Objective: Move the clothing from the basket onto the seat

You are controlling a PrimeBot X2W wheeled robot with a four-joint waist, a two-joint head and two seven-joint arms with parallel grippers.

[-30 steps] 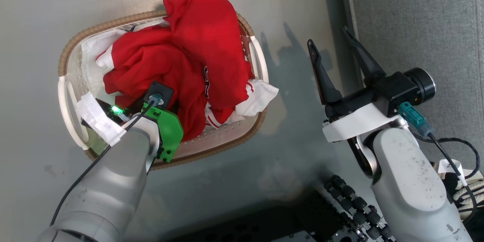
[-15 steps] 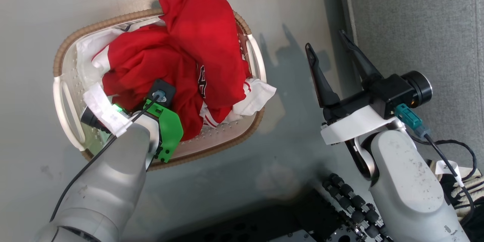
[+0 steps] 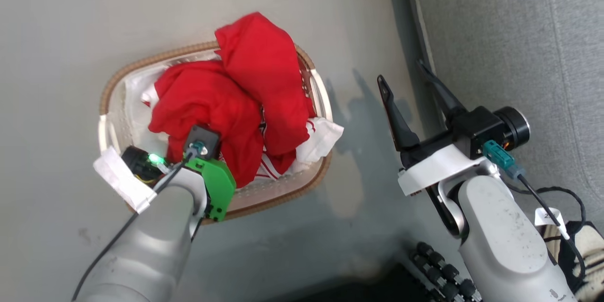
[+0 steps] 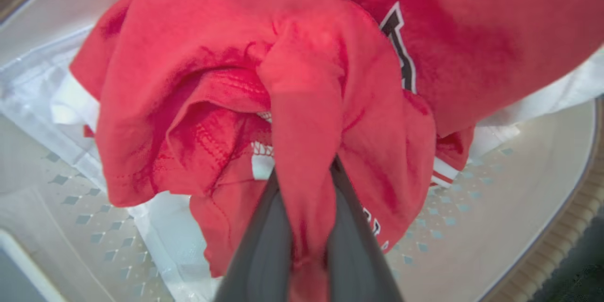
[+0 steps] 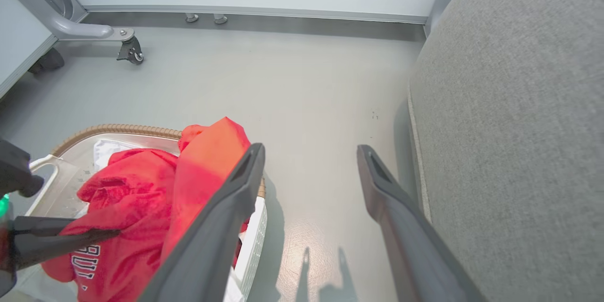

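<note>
Left gripper (image 4: 306,174): fingers pinched shut on a fold of the red clothing (image 3: 226,104), which is heaped in the basket (image 3: 302,188) on the floor (image 3: 71,33). Right gripper (image 3: 400,71): fingers spread wide, empty, between basket and grey seat (image 3: 509,33).

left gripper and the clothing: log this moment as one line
left gripper: shut on clothing | clothing: in basket | right gripper: open, above floor between basket and seat

The crumpled red clothing (image 3: 236,108) is heaped in the white, brown-rimmed basket (image 3: 278,186), spilling over its far rim; the grey seat (image 3: 509,47) is seen to its right.
</note>
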